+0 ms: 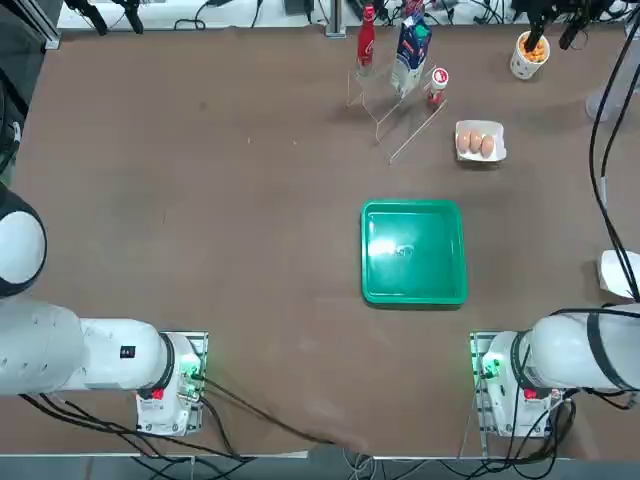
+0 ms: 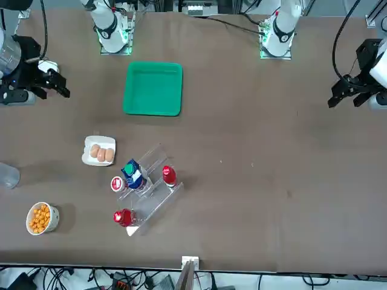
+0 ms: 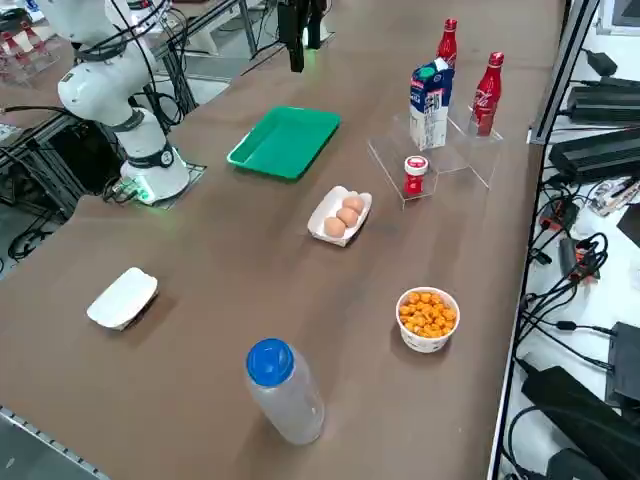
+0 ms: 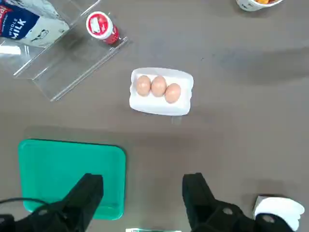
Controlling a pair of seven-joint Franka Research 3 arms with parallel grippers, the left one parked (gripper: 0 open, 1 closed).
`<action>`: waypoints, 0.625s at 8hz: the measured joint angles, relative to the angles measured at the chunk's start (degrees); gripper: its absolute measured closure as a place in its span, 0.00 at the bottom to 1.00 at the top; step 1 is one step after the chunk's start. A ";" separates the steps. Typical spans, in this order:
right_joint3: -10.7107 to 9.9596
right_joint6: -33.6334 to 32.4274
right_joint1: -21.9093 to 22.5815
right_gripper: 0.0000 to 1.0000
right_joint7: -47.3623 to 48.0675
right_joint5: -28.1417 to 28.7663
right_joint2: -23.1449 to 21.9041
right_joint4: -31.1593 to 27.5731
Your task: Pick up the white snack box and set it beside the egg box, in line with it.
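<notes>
While your right claw hangs high above the desk with its fingers spread wide and nothing between them, you have open brown surface across the whole left half in the top view. The green tray sits near centre, the egg box beyond it, and the white snack box lies at the desk's right edge, well apart from both.

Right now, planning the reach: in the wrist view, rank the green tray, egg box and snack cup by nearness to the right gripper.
1. green tray, beside the right gripper.
2. egg box, beyond the tray.
3. snack cup, farthest out.
</notes>
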 joint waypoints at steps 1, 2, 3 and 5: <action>-0.02 -2.62 -0.37 0.00 -0.01 -0.01 0.00 0.02; -0.11 -6.55 -0.97 0.00 -0.04 -0.03 0.00 0.04; -0.20 -11.32 -1.99 0.00 -0.07 -0.08 0.03 0.04; -0.38 -22.70 -7.37 0.00 -0.08 -1.04 0.98 -0.93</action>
